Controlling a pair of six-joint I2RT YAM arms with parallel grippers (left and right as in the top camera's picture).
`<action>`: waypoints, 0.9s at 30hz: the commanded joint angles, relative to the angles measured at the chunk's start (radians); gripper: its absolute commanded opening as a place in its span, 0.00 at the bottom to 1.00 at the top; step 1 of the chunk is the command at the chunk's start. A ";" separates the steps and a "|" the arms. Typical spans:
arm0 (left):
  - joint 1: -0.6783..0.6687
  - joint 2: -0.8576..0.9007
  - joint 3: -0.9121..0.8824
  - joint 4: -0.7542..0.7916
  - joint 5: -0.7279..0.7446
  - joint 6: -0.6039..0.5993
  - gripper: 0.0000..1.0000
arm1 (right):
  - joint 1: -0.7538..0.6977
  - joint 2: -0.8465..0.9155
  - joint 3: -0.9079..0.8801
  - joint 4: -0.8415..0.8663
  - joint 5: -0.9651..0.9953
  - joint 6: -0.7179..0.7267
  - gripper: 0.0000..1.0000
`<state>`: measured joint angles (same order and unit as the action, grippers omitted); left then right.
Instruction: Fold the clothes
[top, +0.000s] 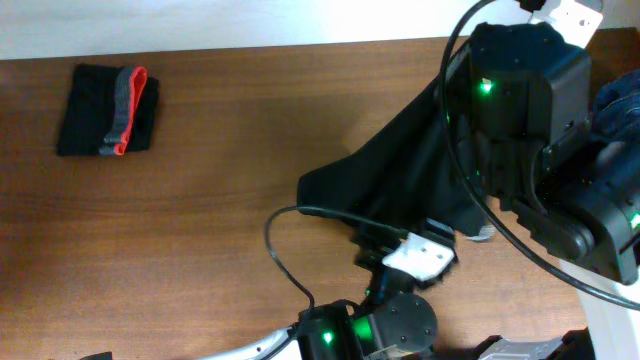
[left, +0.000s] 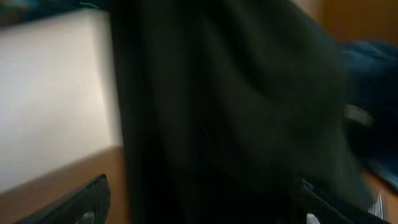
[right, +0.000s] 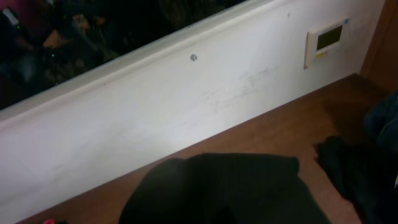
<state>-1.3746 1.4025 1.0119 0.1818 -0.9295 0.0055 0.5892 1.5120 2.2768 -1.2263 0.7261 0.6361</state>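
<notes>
A large black shirt (top: 415, 150) hangs stretched from under my right arm (top: 520, 100) down to a corner on the table at the left. In the right wrist view the shirt (right: 224, 186) bunches up over the jaws and hides the fingers, and the right gripper is shut on it. My left gripper (top: 372, 245) sits at the shirt's lower edge. In its own view it (left: 202, 205) is open, and the black cloth (left: 230, 112) fills the gap between its two wide-apart fingertips (left: 93, 193). A folded black garment with a grey-red one on it (top: 108, 110) lies far left.
A blue garment (top: 615, 100) lies at the right edge of the table, and it also shows in the left wrist view (left: 367, 93). A dark heap (right: 354, 168) lies beside it. A white wall (right: 186, 106) borders the wooden table's far side. A black cable (top: 285, 255) loops near the left arm.
</notes>
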 joint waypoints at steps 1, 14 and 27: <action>0.004 -0.017 0.005 -0.039 0.301 -0.156 0.99 | 0.005 0.009 0.016 0.016 0.034 0.009 0.04; 0.046 -0.017 0.005 -0.094 0.049 -0.155 0.99 | 0.006 0.014 0.016 0.014 0.005 -0.020 0.04; 0.056 -0.089 0.005 -0.251 -0.047 -0.155 0.94 | -0.134 -0.088 0.016 0.014 0.116 -0.248 0.04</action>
<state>-1.3224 1.3880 1.0119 -0.0689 -0.9424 -0.1402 0.5209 1.5017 2.2765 -1.2259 0.7876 0.4362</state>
